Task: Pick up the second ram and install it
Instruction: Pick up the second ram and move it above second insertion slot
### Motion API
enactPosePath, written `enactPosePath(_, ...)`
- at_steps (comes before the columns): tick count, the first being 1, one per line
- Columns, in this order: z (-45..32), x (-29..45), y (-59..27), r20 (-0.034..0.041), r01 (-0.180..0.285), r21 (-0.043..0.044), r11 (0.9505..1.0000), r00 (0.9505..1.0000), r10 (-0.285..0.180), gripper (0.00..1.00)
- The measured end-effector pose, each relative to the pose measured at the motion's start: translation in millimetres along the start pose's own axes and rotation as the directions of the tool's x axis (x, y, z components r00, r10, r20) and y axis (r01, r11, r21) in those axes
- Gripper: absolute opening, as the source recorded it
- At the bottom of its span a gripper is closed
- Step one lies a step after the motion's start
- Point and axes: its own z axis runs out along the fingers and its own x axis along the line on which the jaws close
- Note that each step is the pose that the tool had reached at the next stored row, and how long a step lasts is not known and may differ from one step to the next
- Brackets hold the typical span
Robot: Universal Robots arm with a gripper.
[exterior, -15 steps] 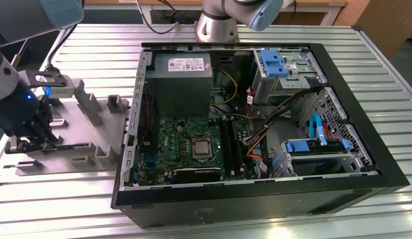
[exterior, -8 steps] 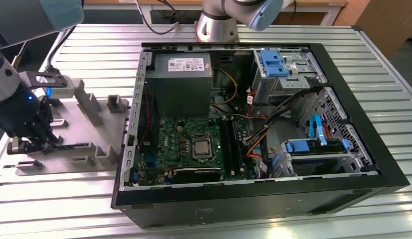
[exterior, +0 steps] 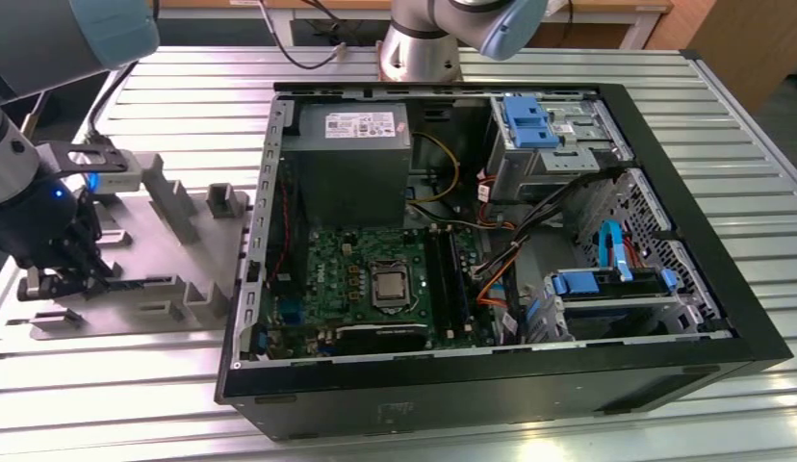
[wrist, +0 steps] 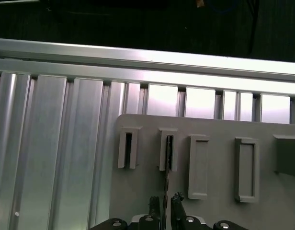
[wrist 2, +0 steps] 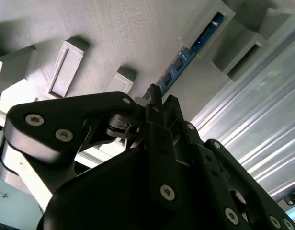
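Note:
The second ram (wrist 2: 186,57) is a thin dark stick with a blue patch, standing on edge in slotted blocks of the grey fixture plate (exterior: 155,245). In the first wrist view the second ram (wrist: 167,165) runs as a narrow dark line out of one slot toward the fingers. My gripper (wrist: 165,203) is down around the middle of the stick, one fingertip close against each face, and the stick still rests in its slots. In the exterior view my gripper (exterior: 67,281) is low over the plate at the view's left. In the second wrist view the gripper (wrist 2: 163,99) meets the stick's middle.
An open computer case (exterior: 501,241) lies at the exterior view's right, with the motherboard (exterior: 372,279) and its memory slots (exterior: 448,279) exposed. Several grey fixture blocks (exterior: 180,207) rise from the plate. All of this rests on a ribbed aluminium table (exterior: 745,144).

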Motion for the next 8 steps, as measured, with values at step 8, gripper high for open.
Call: enactPosePath(8,6.9,-2.4,1.7,-0.0004,0.014,0.0002,0.9999,0.9999,-0.014,0.24)
